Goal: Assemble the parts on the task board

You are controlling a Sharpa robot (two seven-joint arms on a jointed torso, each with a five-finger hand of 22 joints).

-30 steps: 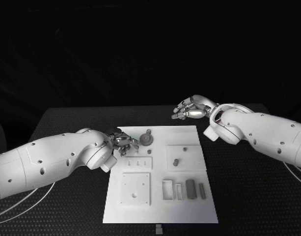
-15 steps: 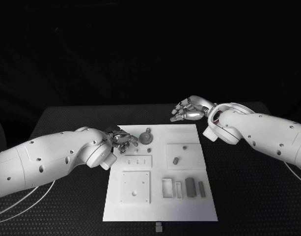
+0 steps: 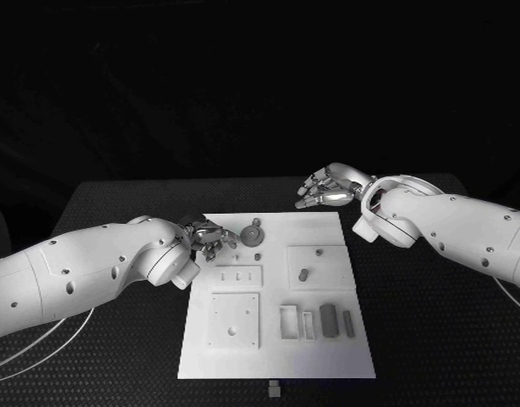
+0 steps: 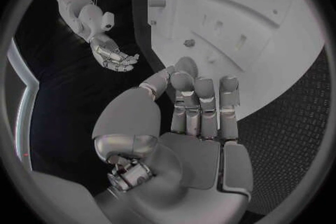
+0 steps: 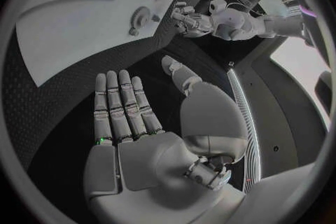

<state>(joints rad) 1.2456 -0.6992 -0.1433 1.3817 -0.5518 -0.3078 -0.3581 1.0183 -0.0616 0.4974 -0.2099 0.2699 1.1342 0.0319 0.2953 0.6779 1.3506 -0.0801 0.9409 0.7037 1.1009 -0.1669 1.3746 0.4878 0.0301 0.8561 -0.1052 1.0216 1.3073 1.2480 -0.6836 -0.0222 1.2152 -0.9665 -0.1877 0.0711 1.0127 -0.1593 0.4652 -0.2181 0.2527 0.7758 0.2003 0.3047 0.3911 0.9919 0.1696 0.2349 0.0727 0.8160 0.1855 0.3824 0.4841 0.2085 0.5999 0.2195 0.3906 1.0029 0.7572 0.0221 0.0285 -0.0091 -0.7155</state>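
Left hand (image 3: 211,237): we see it has edged along the task board (image 3: 333,356) far-left edge, fingers closed on a small part, beside the round part (image 3: 253,235).
Right hand (image 3: 325,192): fingers spread, empty, unmoved off the far-right corner.
Meaning: we judge a release is near.

A: Head cam?
B: High, looking down across the tabletop (image 3: 125,199) toward its far edge; whole task board (image 3: 278,360) in view.
A: Wrists?
B: Each sits close behind its own palm. Left hand (image 4: 199,117) cam faces the board's far end; right hand (image 5: 129,123) cam faces the same end from off the board.
A: Overlap?
B: All three share that far end.
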